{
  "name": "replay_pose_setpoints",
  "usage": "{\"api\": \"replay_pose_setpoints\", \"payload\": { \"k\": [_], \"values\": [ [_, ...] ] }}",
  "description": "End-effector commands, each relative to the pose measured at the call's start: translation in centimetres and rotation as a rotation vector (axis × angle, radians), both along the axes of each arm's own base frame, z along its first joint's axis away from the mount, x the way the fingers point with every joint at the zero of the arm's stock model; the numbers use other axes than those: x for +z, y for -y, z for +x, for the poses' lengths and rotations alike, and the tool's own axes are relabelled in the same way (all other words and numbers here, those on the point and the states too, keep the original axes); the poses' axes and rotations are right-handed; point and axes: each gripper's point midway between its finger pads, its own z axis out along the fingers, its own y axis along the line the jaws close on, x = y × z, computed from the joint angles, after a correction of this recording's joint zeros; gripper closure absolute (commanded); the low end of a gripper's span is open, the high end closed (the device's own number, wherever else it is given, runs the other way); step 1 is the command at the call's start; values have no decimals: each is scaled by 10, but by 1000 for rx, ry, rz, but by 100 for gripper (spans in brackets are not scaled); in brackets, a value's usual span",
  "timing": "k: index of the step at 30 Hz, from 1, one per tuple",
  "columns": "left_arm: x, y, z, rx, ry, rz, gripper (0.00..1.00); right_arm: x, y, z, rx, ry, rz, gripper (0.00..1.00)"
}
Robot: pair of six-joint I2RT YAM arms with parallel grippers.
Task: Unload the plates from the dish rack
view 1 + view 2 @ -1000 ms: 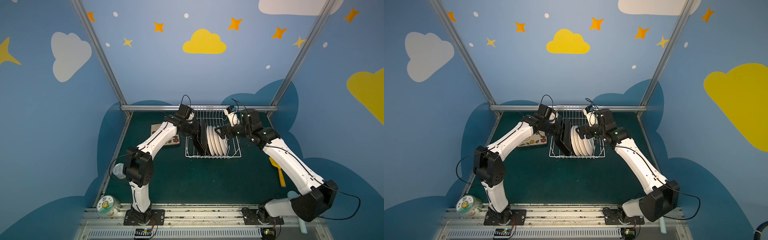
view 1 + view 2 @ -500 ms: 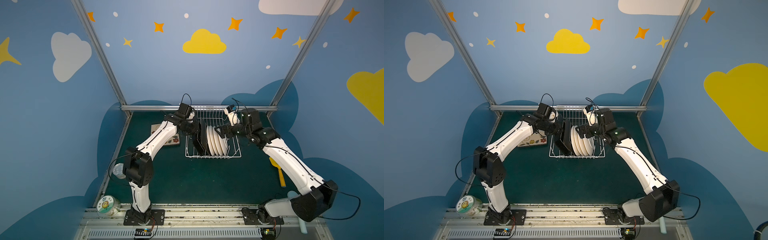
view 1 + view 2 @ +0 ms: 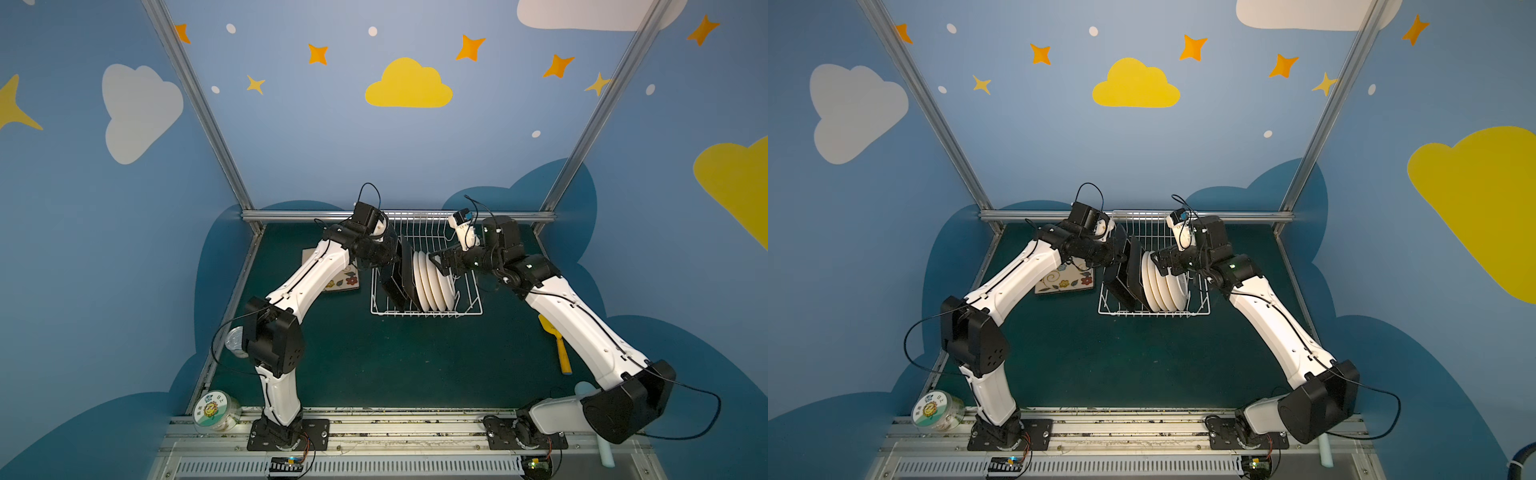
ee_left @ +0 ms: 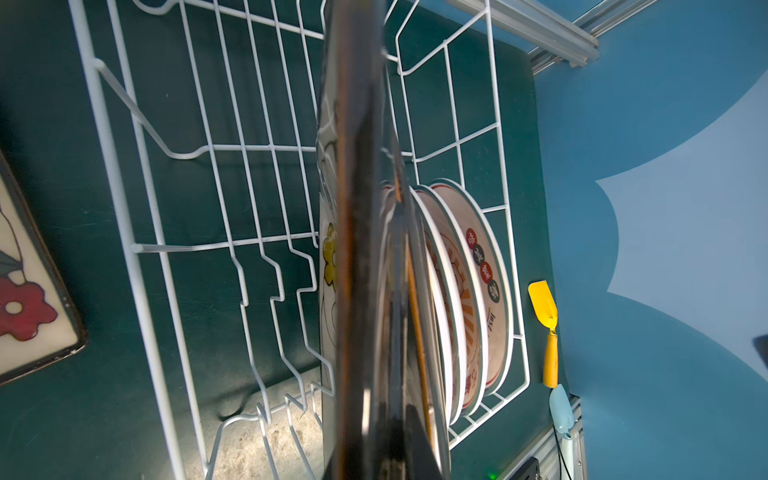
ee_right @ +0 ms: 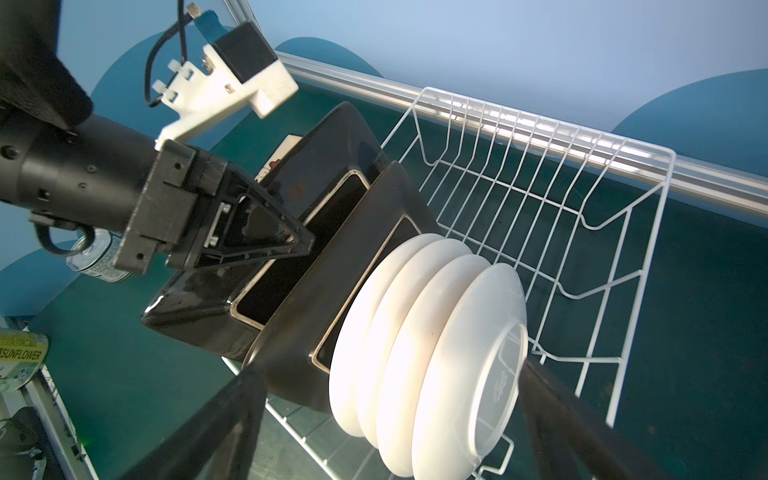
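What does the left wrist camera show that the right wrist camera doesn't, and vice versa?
Left wrist only: the yellow plastic spatula and printed faces of the round cream plates. Right wrist only: the left gripper clamped on a black-backed square plate, and the clear sunflower-labelled tub. Both: the white wire dish rack, that square plate and the round plates.

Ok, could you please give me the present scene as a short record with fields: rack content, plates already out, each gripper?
rack content: dish rack holds outer square plate, second square plate, four round plates, all on edge
already out: flowered square plate, face up on the table left of the rack
left gripper: shut on the outer square plate's edge
right gripper: open, by the round plates, holding nothing
other: yellow spatula right of the rack; sunflower tub near the left arm's base
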Motion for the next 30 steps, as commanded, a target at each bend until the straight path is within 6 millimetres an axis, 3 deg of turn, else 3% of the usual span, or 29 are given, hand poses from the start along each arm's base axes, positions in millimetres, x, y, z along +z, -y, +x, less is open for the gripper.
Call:
{"api": "replay_pose_setpoints", "payload": {
  "k": [1, 23, 30],
  "values": [
    [83, -12, 7, 13, 223, -82, 97, 6, -2, -1, 2, 14, 18, 6],
    [113, -46, 1, 78, 294, -53, 97, 5, -4, -2, 3, 7, 45, 6],
    [135, -55, 4, 89, 366, -41, 97, 9, -5, -2, 5, 9, 60, 6]
  ]
}}
